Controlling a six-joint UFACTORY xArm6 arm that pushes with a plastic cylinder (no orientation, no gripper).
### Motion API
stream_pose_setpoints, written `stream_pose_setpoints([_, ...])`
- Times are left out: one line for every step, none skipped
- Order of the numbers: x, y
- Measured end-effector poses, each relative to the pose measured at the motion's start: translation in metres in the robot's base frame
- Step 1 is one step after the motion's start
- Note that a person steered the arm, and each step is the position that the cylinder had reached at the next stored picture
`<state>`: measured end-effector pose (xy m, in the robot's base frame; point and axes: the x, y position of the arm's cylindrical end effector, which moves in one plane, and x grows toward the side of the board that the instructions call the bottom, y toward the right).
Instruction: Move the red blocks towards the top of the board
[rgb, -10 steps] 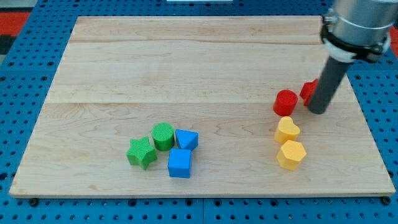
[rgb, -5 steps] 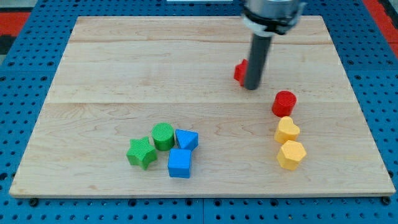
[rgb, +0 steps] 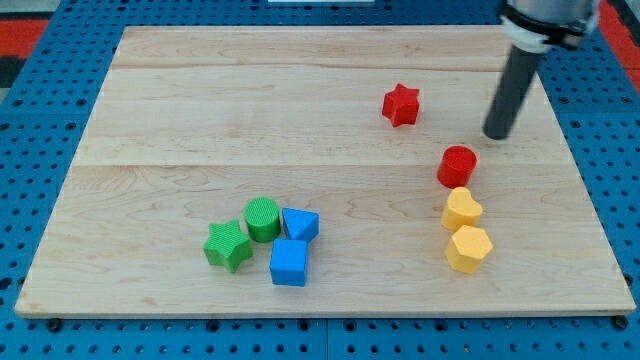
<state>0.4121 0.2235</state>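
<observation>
Tip (rgb: 497, 135) touches nothing, to the view's right of red star (rgb: 400, 104) and red cylinder (rgb: 457, 166).

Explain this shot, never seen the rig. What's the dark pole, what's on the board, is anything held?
The dark pole is a robot arm's pushing rod; it has no fingers, so nothing is held. It only slides blocks along the wooden board. There is one camera, looking down at an angle. My tip rests on bare wood, above and to the view's right of the red cylinder, touching no block. The red star sits further up, to the view's left. Two yellow blocks lie just below the cylinder. At bottom left cluster a green star, green cylinder and two blue blocks.
</observation>
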Motion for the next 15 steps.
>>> stream_pose_setpoints([0.053,0.021])
stream_pose_setpoints([0.074,-0.011])
stream_pose_setpoints([0.071,-0.069])
stream_pose_setpoints([0.048,-0.129])
stream_pose_setpoints([0.016,-0.151])
stream_pose_setpoints([0.031,-0.149])
stream_pose_setpoints([0.057,-0.134])
stream_pose_setpoints([0.062,-0.102])
stream_pose_setpoints([0.047,-0.085])
stream_pose_setpoints([0.014,-0.106])
stream_pose_setpoints([0.009,-0.110])
stream_pose_setpoints([0.031,-0.068])
stream_pose_setpoints([0.032,-0.038])
stream_pose_setpoints([0.008,-0.058])
stream_pose_setpoints([-0.015,-0.103])
